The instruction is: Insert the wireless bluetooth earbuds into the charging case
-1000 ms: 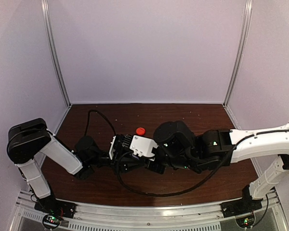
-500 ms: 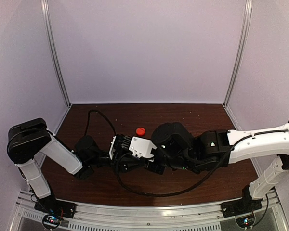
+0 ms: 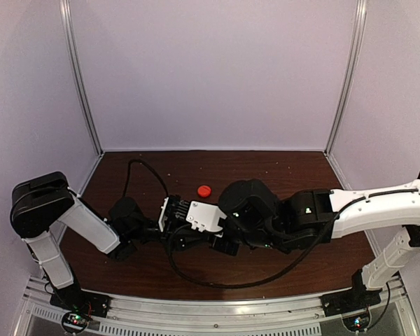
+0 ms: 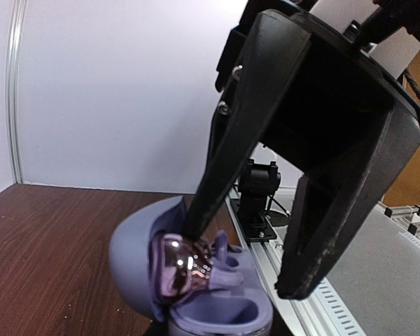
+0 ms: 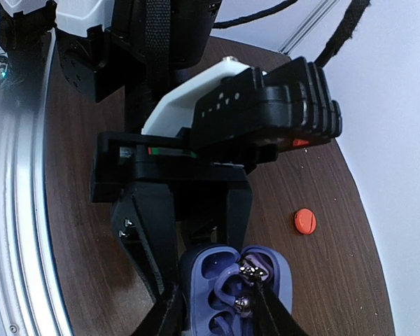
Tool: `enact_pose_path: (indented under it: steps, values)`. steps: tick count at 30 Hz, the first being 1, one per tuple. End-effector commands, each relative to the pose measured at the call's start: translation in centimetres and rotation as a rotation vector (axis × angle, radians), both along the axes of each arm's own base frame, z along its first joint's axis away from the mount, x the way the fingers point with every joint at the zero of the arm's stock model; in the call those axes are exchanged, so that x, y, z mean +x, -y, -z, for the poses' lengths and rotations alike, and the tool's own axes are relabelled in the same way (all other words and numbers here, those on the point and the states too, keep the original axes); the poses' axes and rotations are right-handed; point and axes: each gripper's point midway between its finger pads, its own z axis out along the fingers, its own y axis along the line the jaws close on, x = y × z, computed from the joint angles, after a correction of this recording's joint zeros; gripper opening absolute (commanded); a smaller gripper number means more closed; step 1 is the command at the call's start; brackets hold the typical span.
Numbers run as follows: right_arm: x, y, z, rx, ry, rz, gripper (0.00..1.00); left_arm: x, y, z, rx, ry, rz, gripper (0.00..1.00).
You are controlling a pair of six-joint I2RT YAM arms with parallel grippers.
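The lilac charging case (image 5: 210, 276) stands open, its lid (image 4: 129, 248) raised. A shiny purple-chrome earbud (image 4: 178, 269) with a lilac hook lies half in the case against the lid; its metal contacts show in the right wrist view (image 5: 255, 268). My left gripper (image 5: 199, 245) faces the right wrist camera, its fingers (image 5: 147, 238) flanking the case's far end. My right gripper (image 5: 215, 285) is open over the case. One of its fingertips (image 4: 192, 234) rests on the earbud and the other (image 4: 297, 283) hangs outside the case. From above both grippers (image 3: 210, 234) hide the case.
A small red round piece (image 3: 204, 190) lies on the brown table behind the grippers and also shows in the right wrist view (image 5: 304, 221). A black cable (image 3: 217, 280) loops across the table's front. The metal rail (image 4: 378, 280) runs along the near edge.
My right arm has shifted slightly left, closer over the left gripper. The left arm and the red piece have not moved.
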Motion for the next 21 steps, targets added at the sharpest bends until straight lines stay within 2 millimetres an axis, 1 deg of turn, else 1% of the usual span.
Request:
enact_pose_path:
  steps: [1,4,6,8,11,15,21]
  values:
    - [-0.8,-0.3,0.1,-0.004,-0.033,-0.040,0.35,-0.2,-0.2,-2.1,-0.082,0.073,0.004,0.00]
    - [-0.9,-0.3,0.0,0.002,-0.031,-0.048,0.35,-0.2,-0.2,-2.1,-0.081,0.073,0.005,0.00]
    - [-1.2,-0.3,0.1,-0.005,-0.039,-0.068,0.28,-0.3,-0.2,-2.2,-0.083,0.073,0.006,0.00]
    - [-1.5,-0.3,0.1,-0.001,-0.048,-0.083,0.26,-0.2,-0.2,-2.2,-0.085,0.074,0.005,0.00]
    - [-1.9,-0.1,-0.2,0.006,-0.053,-0.106,0.25,-0.2,-0.2,-2.2,-0.086,0.074,0.006,0.00]
    - [-2.5,0.3,0.0,-0.011,-0.062,-0.134,0.25,-0.2,-0.2,-2.3,-0.086,0.074,0.007,0.00]
    - [-1.7,0.8,-1.6,0.046,-0.031,-0.085,0.29,-0.1,-0.2,-2.2,-0.086,0.073,0.000,0.00]
